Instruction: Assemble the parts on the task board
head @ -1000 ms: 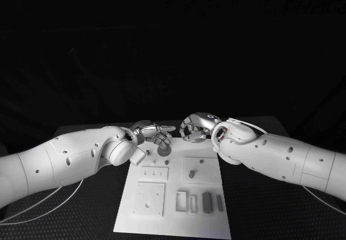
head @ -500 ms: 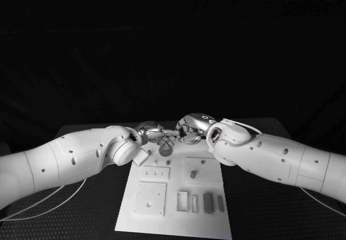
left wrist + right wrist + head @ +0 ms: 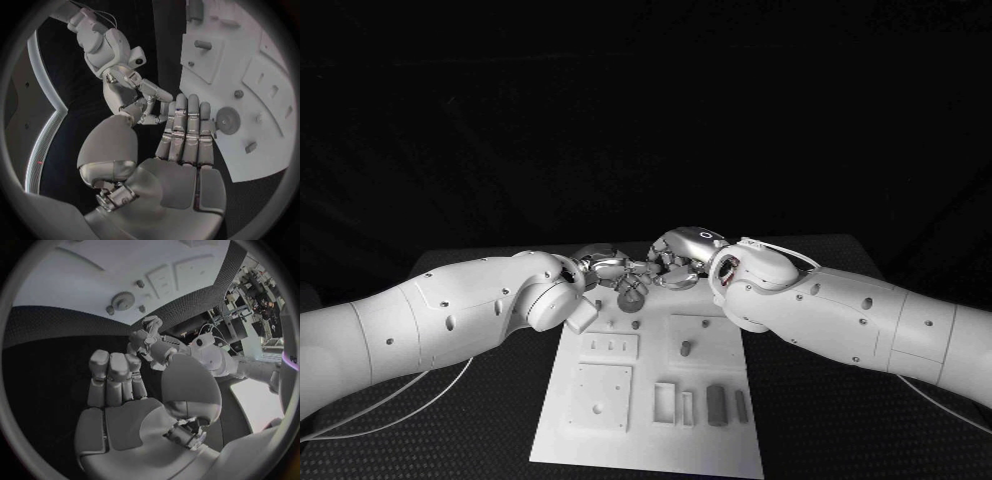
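Observation:
The white task board (image 3: 661, 455) lies in the middle of the table. A grey gear (image 3: 630, 297) rests flat near its far edge, with a small round piece (image 3: 636, 324) just in front of it. An upright peg (image 3: 685, 348) and a dark block (image 3: 715, 405) stand nearer me. My left hand (image 3: 606, 268) hovers over the middle of the board's far edge, fingers straight and together, holding nothing. My right hand (image 3: 678, 257) is close beside it, fingertips nearly meeting, holding a small grey part between finger and thumb. The left wrist view has the gear (image 3: 227, 119) beyond my fingers (image 3: 187, 130). The gear (image 3: 122, 301) also appears in the right wrist view.
Recessed slots (image 3: 610, 346) and a square plate (image 3: 600, 397) sit on the board's left half, and rectangular pockets (image 3: 672, 403) near its front. Black table (image 3: 848, 420) surrounds the board on both sides. My two forearms flank the board's far end.
My right hand has moved left toward the left hand. The left hand has moved slightly right, so the two hands now sit close together. The gear and other parts have not moved.

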`<act>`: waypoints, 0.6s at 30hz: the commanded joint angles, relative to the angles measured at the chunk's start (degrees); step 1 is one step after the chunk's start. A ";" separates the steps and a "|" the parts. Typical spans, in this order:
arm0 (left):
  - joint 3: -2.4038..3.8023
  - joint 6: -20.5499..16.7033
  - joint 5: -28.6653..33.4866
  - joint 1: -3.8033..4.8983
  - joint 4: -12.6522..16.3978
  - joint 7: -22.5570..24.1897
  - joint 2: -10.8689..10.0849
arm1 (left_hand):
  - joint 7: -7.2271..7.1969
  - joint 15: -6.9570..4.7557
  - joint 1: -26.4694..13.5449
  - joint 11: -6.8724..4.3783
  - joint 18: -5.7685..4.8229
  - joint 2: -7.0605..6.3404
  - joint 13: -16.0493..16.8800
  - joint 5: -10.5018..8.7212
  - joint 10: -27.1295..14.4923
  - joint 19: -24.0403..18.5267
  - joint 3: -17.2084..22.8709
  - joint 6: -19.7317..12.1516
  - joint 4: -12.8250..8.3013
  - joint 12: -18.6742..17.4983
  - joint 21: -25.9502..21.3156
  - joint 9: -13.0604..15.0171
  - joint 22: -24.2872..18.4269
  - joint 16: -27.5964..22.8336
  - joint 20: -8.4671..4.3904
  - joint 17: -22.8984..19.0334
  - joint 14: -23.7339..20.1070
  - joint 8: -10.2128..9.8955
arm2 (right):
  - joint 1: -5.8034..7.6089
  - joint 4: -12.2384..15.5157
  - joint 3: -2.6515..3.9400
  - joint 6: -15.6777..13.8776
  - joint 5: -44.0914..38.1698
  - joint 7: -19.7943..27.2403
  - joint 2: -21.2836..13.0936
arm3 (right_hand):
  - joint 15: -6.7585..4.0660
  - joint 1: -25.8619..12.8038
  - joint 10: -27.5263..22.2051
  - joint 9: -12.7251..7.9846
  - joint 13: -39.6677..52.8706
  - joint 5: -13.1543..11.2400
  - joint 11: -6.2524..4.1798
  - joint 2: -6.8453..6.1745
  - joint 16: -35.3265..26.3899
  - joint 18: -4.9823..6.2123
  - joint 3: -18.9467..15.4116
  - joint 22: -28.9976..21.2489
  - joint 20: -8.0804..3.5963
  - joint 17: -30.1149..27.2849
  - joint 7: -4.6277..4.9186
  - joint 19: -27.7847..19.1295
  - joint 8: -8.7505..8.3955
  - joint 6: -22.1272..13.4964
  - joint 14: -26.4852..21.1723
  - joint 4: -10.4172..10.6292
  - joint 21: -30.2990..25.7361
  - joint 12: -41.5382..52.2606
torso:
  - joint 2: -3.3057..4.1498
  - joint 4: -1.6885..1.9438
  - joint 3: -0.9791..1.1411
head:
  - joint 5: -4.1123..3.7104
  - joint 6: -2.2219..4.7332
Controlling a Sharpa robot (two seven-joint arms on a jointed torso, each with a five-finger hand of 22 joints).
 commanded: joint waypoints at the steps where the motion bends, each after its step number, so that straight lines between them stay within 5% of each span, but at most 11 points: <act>1: 0.05 0.28 -0.51 0.05 0.00 -0.25 0.24 | 0.10 -0.16 0.13 -0.13 0.43 1.13 0.10 -0.15 0.38 -0.32 -0.36 0.49 -0.06 0.19 0.28 -0.11 1.07 0.24 0.00 0.04 -0.35 0.08 | -0.01 0.13 -0.02 1.25 -0.60 0.14 0.22 | -0.22 -0.18 0.39 1.98 0.05 -0.17 -0.12 -0.09 0.12 2.55 0.41 0.09 0.06 0.02 2.12 0.27 1.44 4.51 0.30 -0.05 0.36 0.15 | 0.01 -0.03 -0.03 | -0.07 -0.05; 9: 0.05 0.01 -0.50 0.04 -0.19 -0.06 0.42 | 0.02 -0.24 0.60 -0.23 0.39 4.80 0.19 -0.10 0.50 -0.40 -0.72 0.76 -0.97 0.13 0.25 -0.21 1.06 0.33 -0.08 0.03 -0.23 -0.09 | -0.04 0.39 -0.15 1.48 -0.46 0.22 0.65 | -0.22 -0.20 0.41 1.98 0.06 -0.16 -0.12 -0.09 0.12 2.55 0.45 0.09 0.05 0.01 2.12 0.29 1.44 4.52 0.31 -0.05 0.36 0.15 | 0.03 0.03 -0.02 | -0.09 -0.27; 18: -0.01 0.39 -0.50 -0.03 -0.61 -0.41 0.74 | -0.09 -0.29 1.82 -0.34 0.29 6.41 0.34 -0.04 0.78 -0.37 -1.00 1.22 -3.68 0.14 0.21 -0.34 1.02 0.37 -0.13 -0.03 -0.16 -0.26 | -0.06 0.37 -0.15 1.50 -0.35 0.26 0.89 | -0.22 -0.23 0.43 1.99 0.06 -0.14 -0.12 -0.08 0.11 2.55 0.50 0.09 0.05 0.01 2.12 0.31 1.42 4.53 0.32 -0.05 0.36 0.15 | 0.04 0.04 -0.06 | -0.11 -0.34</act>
